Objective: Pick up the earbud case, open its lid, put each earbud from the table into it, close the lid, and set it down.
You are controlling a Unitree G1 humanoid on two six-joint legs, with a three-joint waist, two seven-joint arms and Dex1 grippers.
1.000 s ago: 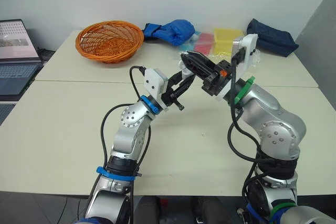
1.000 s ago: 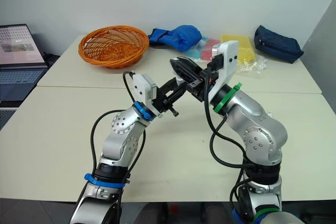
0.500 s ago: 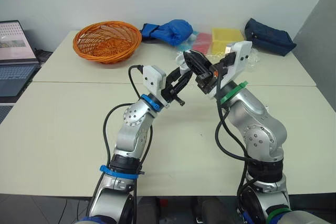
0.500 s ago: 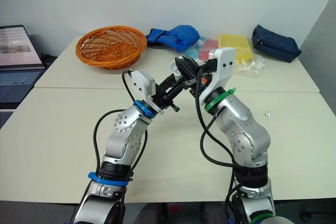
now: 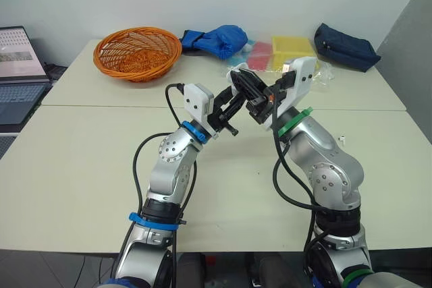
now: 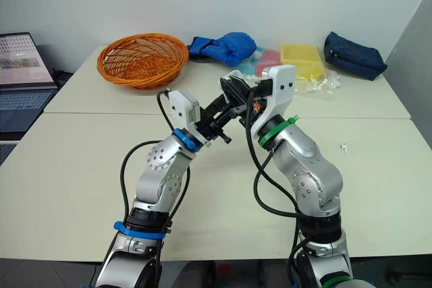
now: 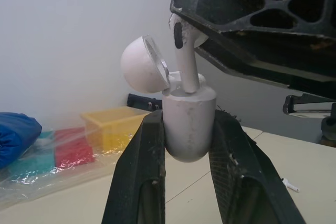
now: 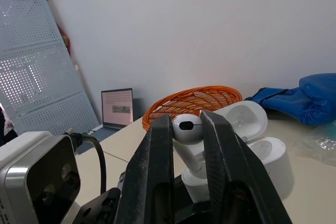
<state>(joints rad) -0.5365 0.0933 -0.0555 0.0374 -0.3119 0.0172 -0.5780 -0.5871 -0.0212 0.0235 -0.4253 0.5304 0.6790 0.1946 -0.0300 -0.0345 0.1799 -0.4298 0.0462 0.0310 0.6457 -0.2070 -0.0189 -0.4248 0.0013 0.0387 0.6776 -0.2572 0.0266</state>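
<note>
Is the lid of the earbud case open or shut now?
Open. The lid is swung back from the earbud case in the left pincer, and the right pincer holds an earbud with its stem inside.

— What do the arms look like?
— The left arm (image 5: 164,175) and the right arm (image 5: 332,165) are rounded silver metal shells. Each has round joint caps (image 5: 171,149) ringed with small dark screws.

— Any colour marks?
— Blue rings (image 5: 194,132) on the left one, a green ring (image 5: 297,114) on the right.

— And the wrists?
— A white boxy camera housing on each (image 5: 200,101) (image 5: 301,77). Thick black cables (image 5: 136,166) loop from them along the arms.

— The ends?
— The left gripper (image 7: 189,116) has two matte black fingers, speckled pale at the edges. The right gripper (image 8: 187,119) matches it, and its fingers (image 7: 210,18) show triangular cut-outs along the side.
</note>
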